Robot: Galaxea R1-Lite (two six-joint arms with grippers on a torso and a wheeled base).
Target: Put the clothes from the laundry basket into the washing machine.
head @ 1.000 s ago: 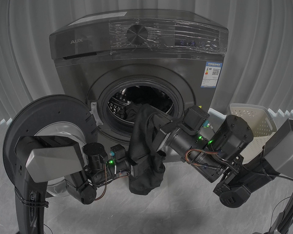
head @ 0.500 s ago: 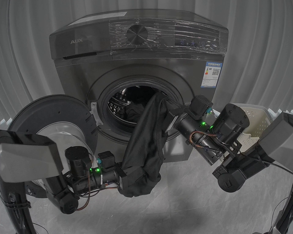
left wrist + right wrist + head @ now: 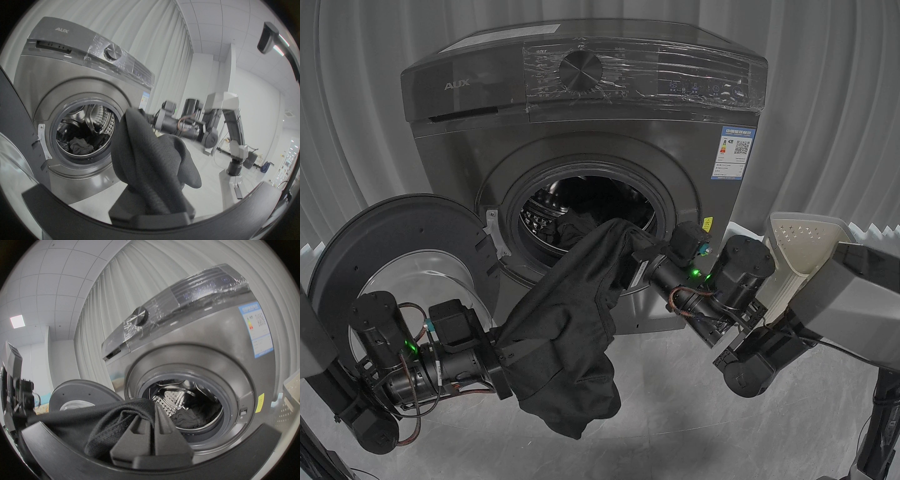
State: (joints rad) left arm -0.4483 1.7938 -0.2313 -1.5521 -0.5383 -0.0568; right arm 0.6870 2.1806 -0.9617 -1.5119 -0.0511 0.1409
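A black garment [image 3: 569, 325] hangs stretched between my two grippers in front of the washing machine [image 3: 581, 137]. My left gripper [image 3: 509, 359] is shut on its lower end, low and left of the drum opening [image 3: 587, 212]. My right gripper [image 3: 631, 259] is shut on its upper end, just before the opening's lower right rim. A loose fold sags toward the floor. In the left wrist view the garment [image 3: 150, 156] rises from the gripper [image 3: 150, 200]. The right wrist view has the fingers [image 3: 137, 440] pinched on the cloth [image 3: 103, 424]. Dark clothes [image 3: 569, 228] lie inside the drum.
The round door [image 3: 406, 237] stands swung open at the left, close behind my left arm. The white laundry basket [image 3: 800, 244] sits at the right beside the machine, behind my right arm. Grey floor [image 3: 662, 406] lies open under the garment. Curtains hang behind.
My left gripper has drawn back to the left and higher with the garment's end. My right gripper rose to the opening, then dropped again. The cloth is now spread wider.
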